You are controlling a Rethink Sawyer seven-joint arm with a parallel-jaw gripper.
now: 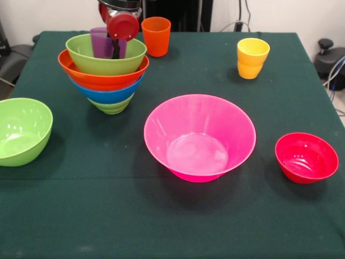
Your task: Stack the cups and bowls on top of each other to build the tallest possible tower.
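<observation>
The tower stands at the far left of the green-clothed table; from the bottom up it reads as a lime green bowl, a blue bowl, an orange bowl and a second lime green bowl nested one inside the next, with a translucent purple cup standing inside the topmost bowl; so four bowls and one cup appear to be placed. The gripper comes down from the top edge just over the purple cup, its red round part in front of the cup's right side; whether its fingers are parted, closed or holding the cup cannot be told from this view.

Several pieces are left loose: an orange cup just right of the tower at the far edge; a yellow cup far right, which may be two nested, though that is unclear; a third lime green bowl at the left edge, near the middle; the large pink bowl in the centre; a small red bowl at the near right. All stand upright and well apart from each other.

By my judgement the job is roughly half done; three bowls and at least two cups wait. The pink bowl is the widest and would sit poorly on top; the narrow cups would add height most readily, though a cup resting inside a bowl gains little.
</observation>
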